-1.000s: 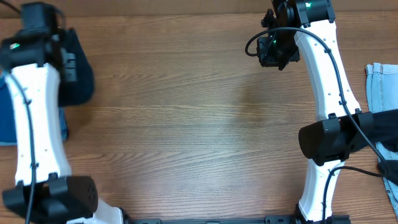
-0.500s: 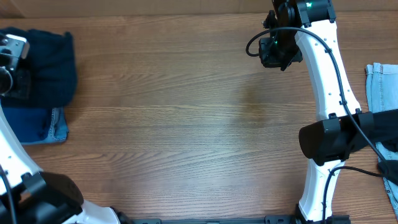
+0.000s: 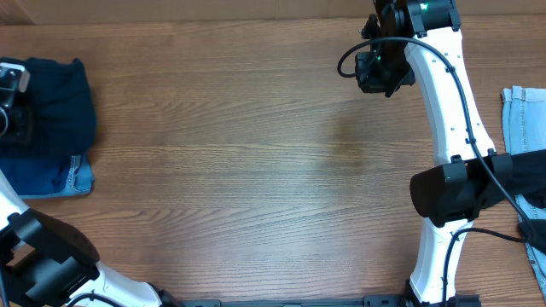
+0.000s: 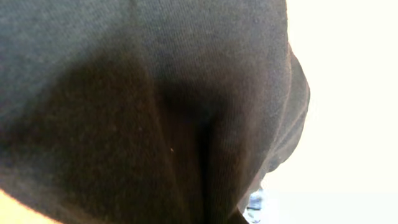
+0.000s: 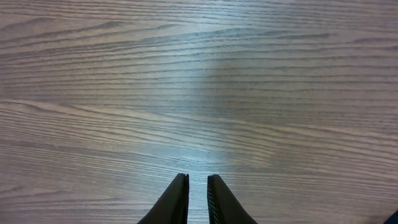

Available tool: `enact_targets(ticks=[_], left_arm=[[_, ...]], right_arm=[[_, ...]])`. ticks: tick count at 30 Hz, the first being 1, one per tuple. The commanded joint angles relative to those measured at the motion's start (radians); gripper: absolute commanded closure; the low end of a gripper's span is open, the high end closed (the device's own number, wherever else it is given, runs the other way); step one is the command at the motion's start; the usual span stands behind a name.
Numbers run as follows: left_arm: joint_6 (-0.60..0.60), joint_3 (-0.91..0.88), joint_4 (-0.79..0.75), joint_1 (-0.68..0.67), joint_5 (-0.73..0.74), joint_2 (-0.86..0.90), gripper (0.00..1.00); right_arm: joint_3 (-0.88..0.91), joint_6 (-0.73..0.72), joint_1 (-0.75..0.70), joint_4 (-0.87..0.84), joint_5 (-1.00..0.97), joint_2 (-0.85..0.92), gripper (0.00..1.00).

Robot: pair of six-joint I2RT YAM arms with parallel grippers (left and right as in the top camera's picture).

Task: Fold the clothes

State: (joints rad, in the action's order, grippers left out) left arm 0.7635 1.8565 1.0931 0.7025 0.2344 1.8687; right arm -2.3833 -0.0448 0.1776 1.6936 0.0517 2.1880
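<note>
From overhead, the dark navy garment hangs bunched from the left gripper above the far left edge of the table, its lower edge lapping over a blue denim piece that pokes out beneath it. The left gripper sits right against the garment's left side, half cut off by the frame, and its jaws cannot be made out from here. Over at the far side, the right gripper hangs above bare wood, well apart from any cloth, and a pale denim piece peeks in at the right edge. On to the left wrist: dark knit fabric fills almost the whole picture, drawn into a deep crease and hiding the gripper's own tips. The jaws are closed, with cloth pinched between them. Right wrist now: two black fingertips point at the wood grain, the jaws all but closed with only a thin slit between them, gripping nothing.
</note>
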Motion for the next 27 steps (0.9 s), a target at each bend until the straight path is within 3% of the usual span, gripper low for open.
enact_targets(ticks=[1, 14, 22, 23, 27], left_arm=[[0.014, -0.018, -0.015, 0.042, 0.028, 0.02, 0.96], [-0.005, -0.053, -0.143, 0.126, 0.025, 0.074, 0.94], [-0.105, -0.053, -0.214, 0.135, 0.021, 0.198, 0.81], [-0.113, -0.053, -0.243, 0.138, 0.02, 0.198, 0.71], [-0.114, -0.053, -0.306, 0.139, 0.017, 0.198, 0.68]], right_arm=[[-0.023, -0.016, -0.004, 0.0, -0.006, -0.039, 0.85], [-0.023, -0.016, -0.004, 0.0, -0.005, -0.039, 0.84], [-0.023, -0.016, -0.004, 0.0, 0.02, -0.039, 0.83], [-0.023, -0.016, -0.004, 0.0, 0.02, -0.039, 0.82], [-0.023, -0.016, -0.004, 0.0, 0.02, -0.039, 0.81]])
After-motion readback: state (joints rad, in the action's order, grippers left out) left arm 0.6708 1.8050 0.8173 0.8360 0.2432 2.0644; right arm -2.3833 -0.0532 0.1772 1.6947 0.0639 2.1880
